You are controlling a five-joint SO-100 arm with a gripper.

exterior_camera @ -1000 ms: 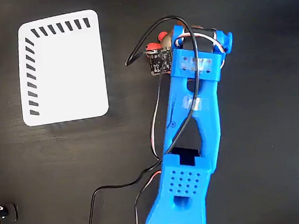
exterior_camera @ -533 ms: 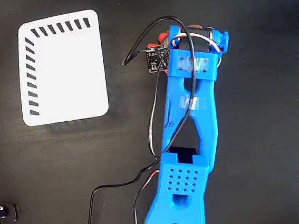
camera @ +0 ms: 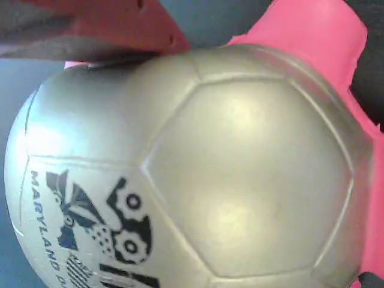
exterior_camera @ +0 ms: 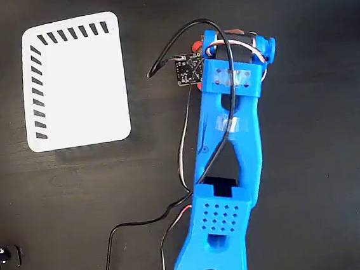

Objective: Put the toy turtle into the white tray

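Counting one toy turtle (camera: 192, 174), one white tray (exterior_camera: 76, 81)

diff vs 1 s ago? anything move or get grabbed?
The blue arm swung slightly left in the fixed view, covering more of the small red-footed, grey-gold-shelled toy turtle; only a red sliver shows now. Whether it was grasped cannot be told. The flat white slotted tray stayed put, holding nothing.

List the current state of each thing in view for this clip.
toy turtle: on the black table, outside the tray, mostly hidden under the arm in the fixed view.
white tray: flat on the table, nothing in it.
pincer: partly visible at the turtle's shell in the wrist view; open or shut cannot be told.
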